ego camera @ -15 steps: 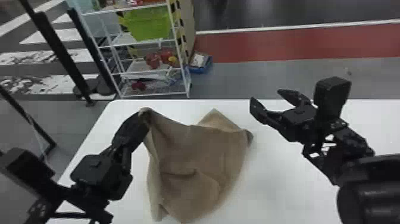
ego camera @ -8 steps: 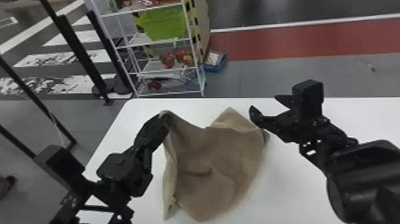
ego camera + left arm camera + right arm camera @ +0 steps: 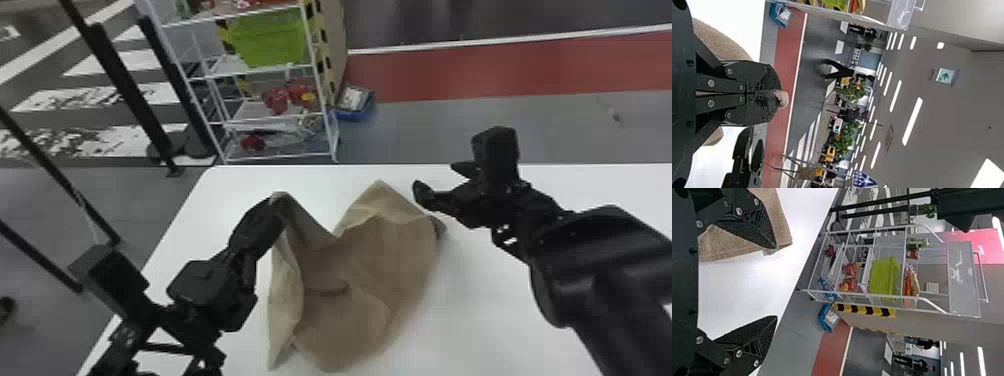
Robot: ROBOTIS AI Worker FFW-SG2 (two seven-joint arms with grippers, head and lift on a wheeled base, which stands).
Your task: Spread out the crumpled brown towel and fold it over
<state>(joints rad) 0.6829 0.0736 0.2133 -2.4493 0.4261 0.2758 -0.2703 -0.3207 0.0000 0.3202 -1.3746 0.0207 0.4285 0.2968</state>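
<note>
You have the towel [image 3: 360, 300] on the near-left part of the white table [image 3: 500, 325], rumpled rather than flat, with its left side drawn up to your left gripper [image 3: 275, 201]; that gripper is pinched shut on the raised corner, and in the left wrist view you see a small tip of cloth poking out between the fingertips of the left gripper [image 3: 775, 95]; from there a paler flap drops down the towel's left side towards the near edge, a curved crease marks the middle, one corner points to the far side of the table, and another lies at the right

Your right gripper [image 3: 436, 181] is just beside the towel's far-right part, its two fingers wide apart; in the right wrist view the right gripper [image 3: 775, 282] has nothing between its fingers, one of them showing in front of the brown cloth and the other well apart from it

Beyond the table's far-left edge you have a white wire rack [image 3: 270, 159] holding a green bin [image 3: 270, 42]; a blue tray [image 3: 355, 114] sits on the floor just right of the rack
</note>
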